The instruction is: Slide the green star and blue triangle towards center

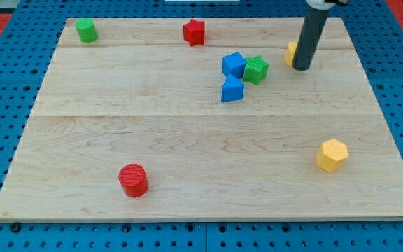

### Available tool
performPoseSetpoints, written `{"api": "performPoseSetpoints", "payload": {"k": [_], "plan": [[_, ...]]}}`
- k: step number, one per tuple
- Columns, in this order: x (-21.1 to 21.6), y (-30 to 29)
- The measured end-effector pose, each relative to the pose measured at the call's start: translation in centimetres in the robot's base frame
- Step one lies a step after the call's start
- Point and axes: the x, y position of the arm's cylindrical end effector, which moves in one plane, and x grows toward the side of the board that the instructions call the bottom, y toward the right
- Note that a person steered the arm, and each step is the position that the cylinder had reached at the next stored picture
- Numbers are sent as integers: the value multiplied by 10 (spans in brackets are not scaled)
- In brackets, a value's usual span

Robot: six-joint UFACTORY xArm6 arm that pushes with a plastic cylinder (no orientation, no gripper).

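Rod upright near table's top right corner, no pincer; my tip [301, 68] beside yellow block [292, 52], right of green star [256, 69], blue triangle [232, 89].

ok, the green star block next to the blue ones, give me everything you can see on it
The green star-shaped block is a small, chunky piece, uniformly bright green with a faintly ribbed surface that looks like printed plastic. It sits flat on the light wooden board, right of centre towards the view's top. Its left side appears to touch the blue cube-like block; the blue triangular block lies just below-left, very close. My tip stands apart to its right, beside a partly hidden yellow block.
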Motion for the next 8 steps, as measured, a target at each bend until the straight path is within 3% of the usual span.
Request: {"api": "performPoseSetpoints", "payload": {"k": [2,3,4,6,8], "plan": [[-63,8],[-70,14],[-70,14],[-8,20],[-3,19]]}}
